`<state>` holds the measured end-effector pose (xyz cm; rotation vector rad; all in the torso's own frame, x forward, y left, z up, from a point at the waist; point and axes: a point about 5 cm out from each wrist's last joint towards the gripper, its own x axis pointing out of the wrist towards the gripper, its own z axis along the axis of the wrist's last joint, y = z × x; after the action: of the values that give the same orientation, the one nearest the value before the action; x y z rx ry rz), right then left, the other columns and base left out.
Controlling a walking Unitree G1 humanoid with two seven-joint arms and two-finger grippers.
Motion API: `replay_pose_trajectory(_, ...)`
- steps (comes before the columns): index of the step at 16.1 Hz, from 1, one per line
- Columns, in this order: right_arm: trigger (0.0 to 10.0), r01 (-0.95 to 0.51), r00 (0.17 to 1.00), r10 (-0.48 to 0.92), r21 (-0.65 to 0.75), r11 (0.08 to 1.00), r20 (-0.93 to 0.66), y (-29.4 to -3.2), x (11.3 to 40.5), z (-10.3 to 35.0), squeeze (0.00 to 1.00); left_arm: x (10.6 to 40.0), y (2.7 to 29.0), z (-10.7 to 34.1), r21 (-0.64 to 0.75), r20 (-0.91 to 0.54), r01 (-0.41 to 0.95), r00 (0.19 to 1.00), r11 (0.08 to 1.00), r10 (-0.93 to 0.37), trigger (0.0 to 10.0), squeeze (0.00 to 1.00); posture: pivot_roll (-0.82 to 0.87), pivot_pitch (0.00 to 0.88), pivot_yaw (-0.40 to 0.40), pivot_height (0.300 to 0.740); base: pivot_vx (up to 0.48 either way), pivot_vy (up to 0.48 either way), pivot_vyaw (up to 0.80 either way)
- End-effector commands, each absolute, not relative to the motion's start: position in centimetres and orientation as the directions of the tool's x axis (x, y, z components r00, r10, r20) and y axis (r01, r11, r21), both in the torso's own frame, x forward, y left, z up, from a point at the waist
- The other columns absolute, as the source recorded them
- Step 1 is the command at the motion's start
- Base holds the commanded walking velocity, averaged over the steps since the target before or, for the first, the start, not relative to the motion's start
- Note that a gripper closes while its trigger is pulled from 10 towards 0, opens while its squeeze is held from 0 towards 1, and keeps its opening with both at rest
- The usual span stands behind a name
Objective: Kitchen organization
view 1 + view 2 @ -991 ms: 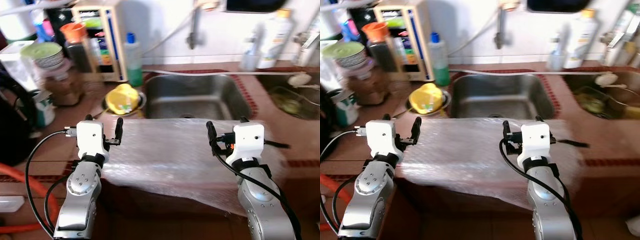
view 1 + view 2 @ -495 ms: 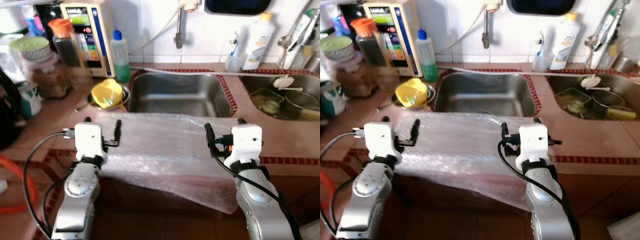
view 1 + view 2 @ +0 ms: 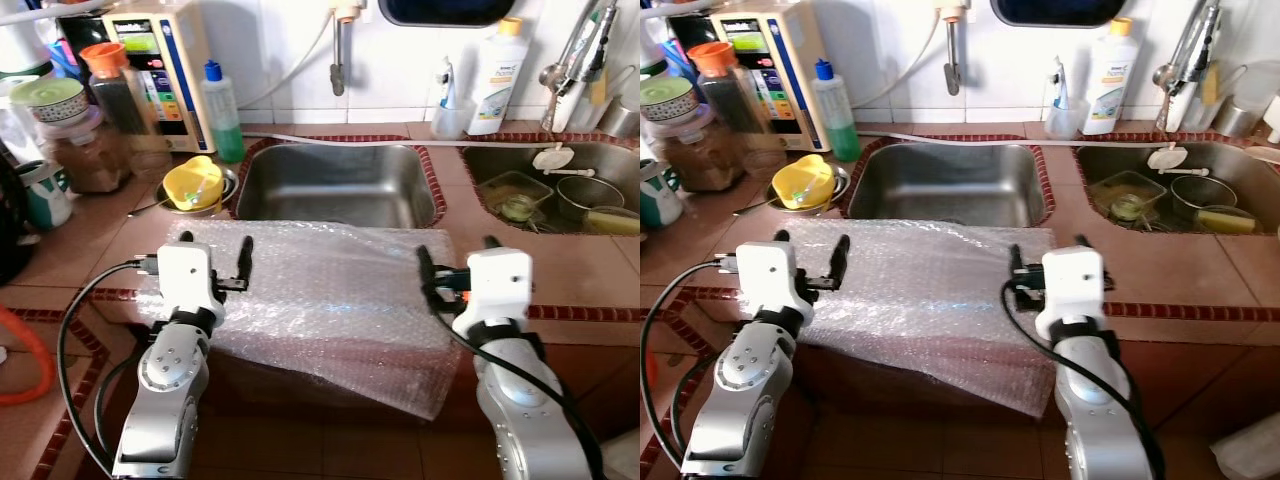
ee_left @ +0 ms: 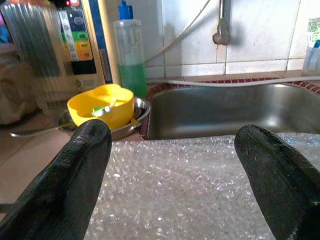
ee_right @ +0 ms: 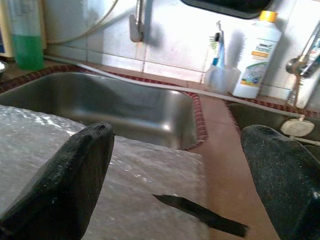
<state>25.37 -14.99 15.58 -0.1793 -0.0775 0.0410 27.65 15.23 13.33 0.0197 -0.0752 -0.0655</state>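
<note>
Left eye view: bubble wrap (image 3: 320, 290) lies clear, crinkled, overhanging the counter (image 3: 585, 275)

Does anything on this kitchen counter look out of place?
Yes: a sheet of bubble wrap lies over the counter in front of the sink, its front edge drooping past the counter's edge.

**Tiled counter and its load**

Reddish-brown tiled counter (image 3: 590, 275) with two steel sinks (image 3: 335, 185) set in. Draped over the front edge, a sheet of bubble wrap (image 3: 330, 300), lying under and between the left hand (image 3: 213, 250) and the right hand (image 3: 456, 257). Beyond the left hand, a yellow bowl (image 3: 193, 183) in a metal dish, a green soap bottle (image 3: 221, 100), jars and a water purifier (image 3: 165, 45). Beyond the right hand, a white bottle (image 3: 498, 65) and a cup (image 3: 444, 118) at the wall.
</note>
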Motion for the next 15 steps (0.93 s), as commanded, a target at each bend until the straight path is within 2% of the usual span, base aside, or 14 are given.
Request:
replay_pose_trajectory(1,10.0,-0.033,0.994,0.050,-0.173,0.984,0.097,-14.8,25.5,16.0,0.00,27.7,15.4,13.9,0.031,0.092,0.071,0.993,0.997,-0.073,10.0,0.00,0.00,0.018,0.061,0.740,0.000,0.000,0.00)
replay_pose_trajectory(11,10.0,-0.017,0.987,0.044,-0.172,0.985,0.152,-14.7,25.4,17.0,0.00,27.8,14.9,15.4,0.008,0.145,0.122,0.982,0.992,-0.122,10.0,0.00,-0.01,0.016,0.070,0.740,0.000,0.000,0.00)
replay_pose_trajectory(15,10.0,-0.015,0.988,0.043,-0.177,0.984,0.151,-14.7,25.4,17.0,0.00,27.9,14.8,15.3,0.007,0.138,0.132,0.982,0.991,-0.132,10.0,0.00,-0.01,0.015,0.071,0.740,0.250,0.000,0.00)
